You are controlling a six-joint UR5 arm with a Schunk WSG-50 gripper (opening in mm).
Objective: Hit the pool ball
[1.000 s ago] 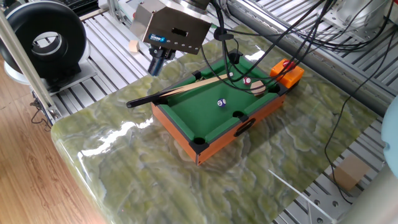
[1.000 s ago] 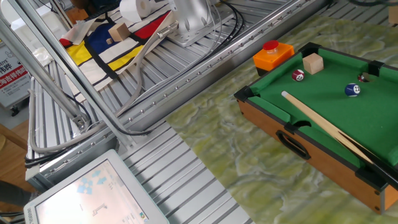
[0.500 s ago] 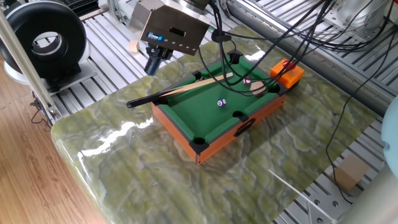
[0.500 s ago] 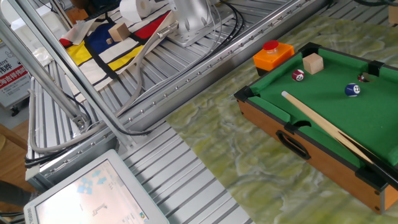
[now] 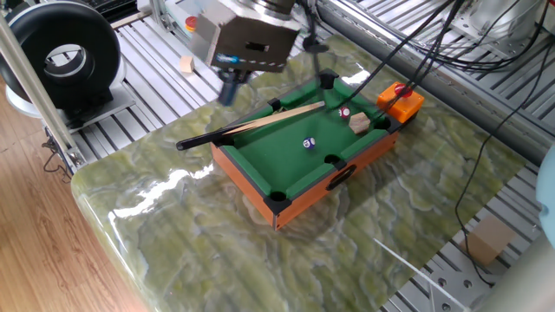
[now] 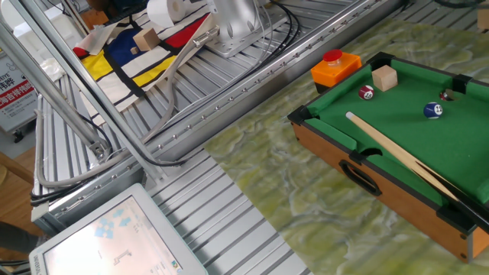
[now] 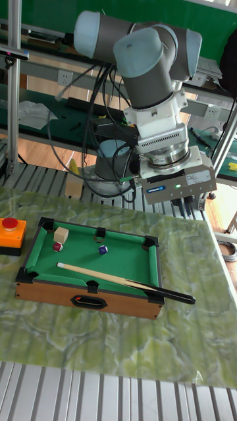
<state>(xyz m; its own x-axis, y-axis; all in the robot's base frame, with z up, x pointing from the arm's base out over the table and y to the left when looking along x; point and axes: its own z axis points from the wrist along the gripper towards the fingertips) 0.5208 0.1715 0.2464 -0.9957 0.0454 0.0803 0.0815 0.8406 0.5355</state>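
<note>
My hand [image 5: 232, 87] hangs above the cue's [image 5: 260, 124] dark butt end, upper left of frame; its grip I cannot tell. The ball [image 5: 307, 144] sits mid-felt, lower right of it.

support: green marbled tabletop [image 5: 217, 225] | on it: mini pool table [image 5: 299, 160], orange button box [image 5: 401, 102]

Arm: hanging bent, wrist pointing down (blurred in one fixed view).
Gripper [image 5: 231, 89]: fingers' spacing showing unclear.
</note>
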